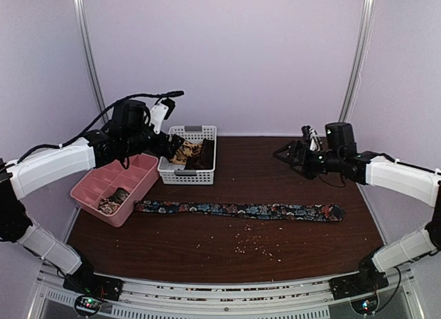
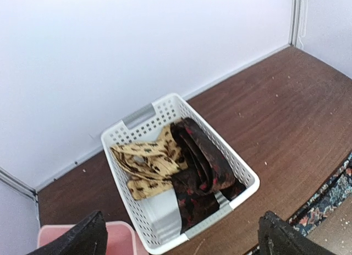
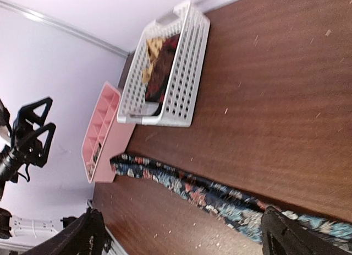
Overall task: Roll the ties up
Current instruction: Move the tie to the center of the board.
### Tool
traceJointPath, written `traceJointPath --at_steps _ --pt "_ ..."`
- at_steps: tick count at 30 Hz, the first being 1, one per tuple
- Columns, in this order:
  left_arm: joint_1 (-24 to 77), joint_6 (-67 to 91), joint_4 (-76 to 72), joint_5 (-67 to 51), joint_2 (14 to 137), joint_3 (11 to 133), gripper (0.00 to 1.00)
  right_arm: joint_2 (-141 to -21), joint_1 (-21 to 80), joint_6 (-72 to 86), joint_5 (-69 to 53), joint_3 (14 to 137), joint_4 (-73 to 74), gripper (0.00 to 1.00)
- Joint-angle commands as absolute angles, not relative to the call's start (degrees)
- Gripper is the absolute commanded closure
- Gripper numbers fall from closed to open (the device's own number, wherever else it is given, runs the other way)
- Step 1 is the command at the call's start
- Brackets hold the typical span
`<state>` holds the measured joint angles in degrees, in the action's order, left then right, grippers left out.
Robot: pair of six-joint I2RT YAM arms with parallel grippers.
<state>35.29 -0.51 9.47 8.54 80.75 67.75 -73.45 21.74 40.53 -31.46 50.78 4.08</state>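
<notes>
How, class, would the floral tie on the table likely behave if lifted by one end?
Probably floppy: the floral tie is a long, thin fabric strip lying flat, so it would droop. Likely light; pushed, it would probably bunch rather than slide.

A dark wooden table (image 1: 275, 171) is seen, closed in by pale lilac walls (image 1: 227, 57). A white perforated basket (image 1: 169, 173) is set toward 11 o'clock from the table's middle, near the back wall, and grey handles (image 1: 187, 172) are fitted at its short ends. A pink compartment tray (image 1: 131, 173) is placed just beside it, at the basket's 8 o'clock. Pale crumbs (image 1: 258, 244) are scattered toward 6 o'clock from the middle.
</notes>
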Motion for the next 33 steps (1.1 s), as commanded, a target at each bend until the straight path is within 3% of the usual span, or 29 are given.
traceJointPath --at_steps 1,7,15,24,33 --pt "35.15 5.52 10.95 5.23 80.32 63.76 0.02 -80.59 30.96 49.45 -32.72 49.69 -4.24 0.00" --pt "35.09 7.75 10.04 3.76 80.86 62.18 0.02 -92.08 41.35 54.68 -27.89 52.40 -6.82 0.01" --pt "35.13 7.78 10.62 4.20 82.14 62.95 0.02 -98.85 43.47 56.58 -22.88 52.51 -7.37 0.00" --pt "35.07 7.53 12.48 5.90 83.47 64.14 0.02 -100.35 42.56 55.88 -19.82 50.75 -1.03 0.01" --pt "35.10 7.08 13.36 6.86 84.06 65.68 0.02 -92.66 36.19 54.44 -18.59 38.57 2.34 0.01"
